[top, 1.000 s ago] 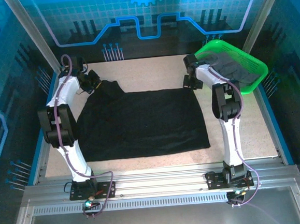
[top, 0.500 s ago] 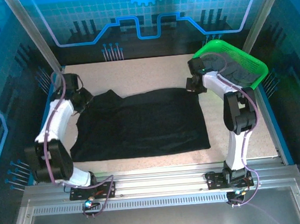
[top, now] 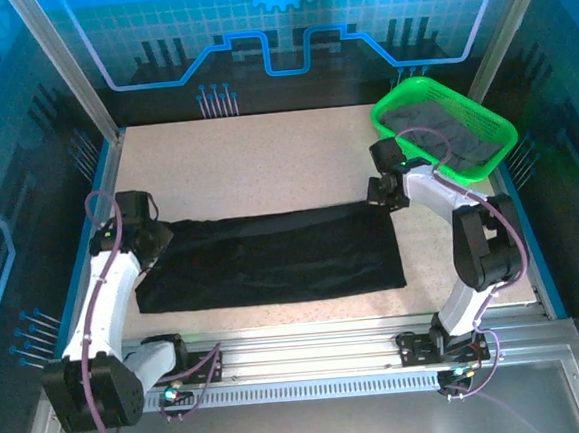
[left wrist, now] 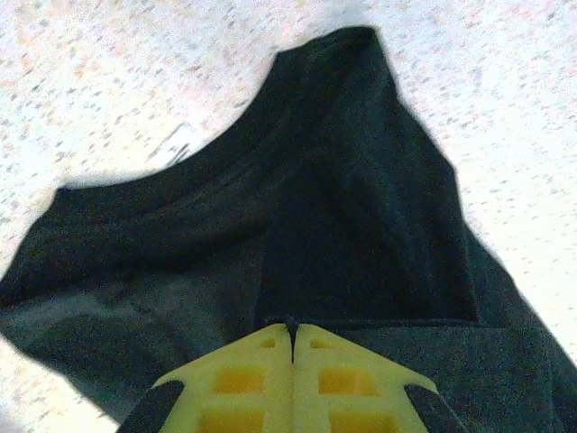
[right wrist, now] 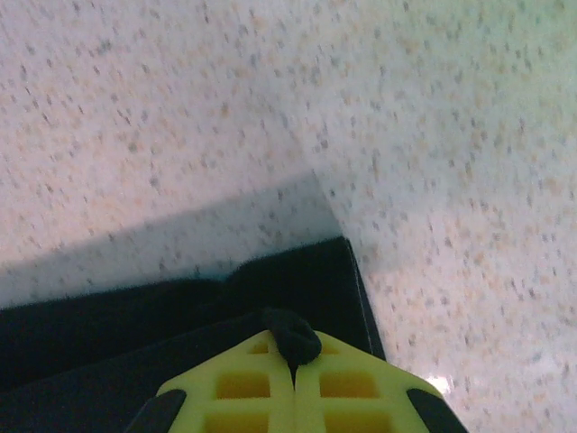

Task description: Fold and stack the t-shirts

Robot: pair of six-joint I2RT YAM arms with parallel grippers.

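Pulled nearer than 1 second ago, far hem carried over: black t-shirt (top: 273,263) now folded into a low band across the desk (top: 265,158). Left end effector (left wrist: 291,327) clenched on its left end; right end effector (right wrist: 293,359) clenched on the right corner. Looks soft, light, limp; probably best held by both hem corners. Farther right, dark grey t-shirt (top: 444,134) in the green basket (top: 481,168).

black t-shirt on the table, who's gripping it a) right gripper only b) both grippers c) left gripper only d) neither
b: the left gripper and the right gripper are each shut on the black t-shirt, one at each end of its far edge.
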